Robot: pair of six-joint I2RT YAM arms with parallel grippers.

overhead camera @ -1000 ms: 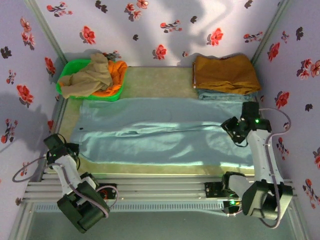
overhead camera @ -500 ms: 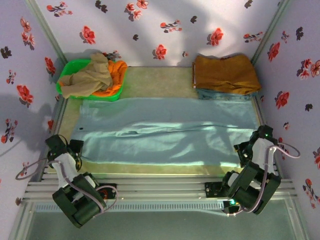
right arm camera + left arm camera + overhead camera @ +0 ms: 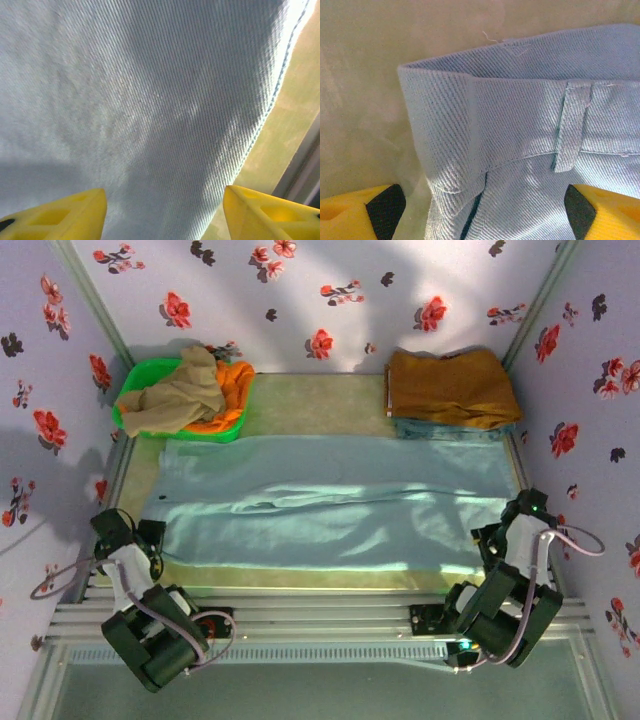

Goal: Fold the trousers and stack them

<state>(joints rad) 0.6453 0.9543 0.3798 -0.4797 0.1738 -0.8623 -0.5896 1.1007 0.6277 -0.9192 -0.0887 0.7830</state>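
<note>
The pale blue trousers [image 3: 330, 505] lie flat across the olive mat, folded lengthwise, waistband to the left and leg ends to the right. My left gripper [image 3: 148, 540] hovers at their near left corner. In the left wrist view its jaws [image 3: 485, 222] stand open over the waistband [image 3: 520, 115] and a belt loop [image 3: 572, 125]. My right gripper [image 3: 493, 543] is at the near right corner. In the right wrist view it [image 3: 162, 217] is open above the leg cloth [image 3: 150, 100], close to the hemmed edge [image 3: 280, 85]. Neither holds anything.
A green basket [image 3: 135, 380] with a beige garment [image 3: 185, 390] and orange cloth [image 3: 228, 390] sits at the back left. A mustard-brown garment [image 3: 450, 385] tops a folded pile at the back right. Flowered walls close in three sides. Metal rails [image 3: 320, 615] run along the near edge.
My right arm drew back from the far right part of the trousers to their near right corner. The left arm shifted only slightly. The trousers lie as before.
</note>
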